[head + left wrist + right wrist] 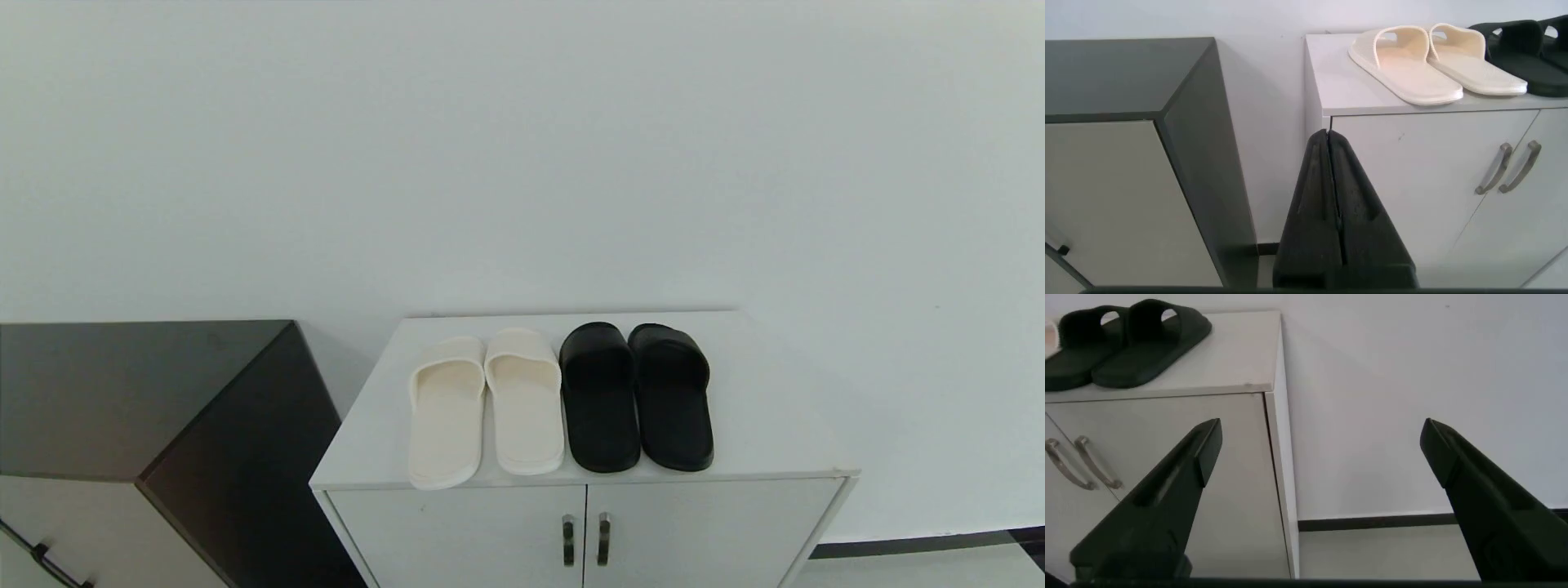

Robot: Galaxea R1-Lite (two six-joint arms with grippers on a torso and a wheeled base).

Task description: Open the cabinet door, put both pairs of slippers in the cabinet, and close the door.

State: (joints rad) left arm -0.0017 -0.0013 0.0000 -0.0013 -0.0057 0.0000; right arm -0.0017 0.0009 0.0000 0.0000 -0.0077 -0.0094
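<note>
We should close our released right tool (pixel 1320 429) on the right handle (pixel 604 539) and pull squarely; left tool (pixel 1328 143) sits clenched, empty.

Setting: plain indoor room, domestic-type entry/shoe-storage corner; home vs. staged test room can't be told.

Evidence:
- Low white two-door cabinet (pixel 457 531) w/ paired metal bar handles (pixel 569 539), stands against plain white painted wall (pixel 522 147).
- On cab. top: pair of cream moulded-plastic slide slippers (pixel 525 408). Just beside it, pair of black moulded-plastic slide slippers (pixel 600 408). All toes twd wall.
- Beside cab., robot's left: second low storage unit, black top + side, light front (pixel 122 392).
- Right of cab., at wall foot: dark skirting strip (pixel 914 544) over pale smooth floor (pixel 922 569).
</note>
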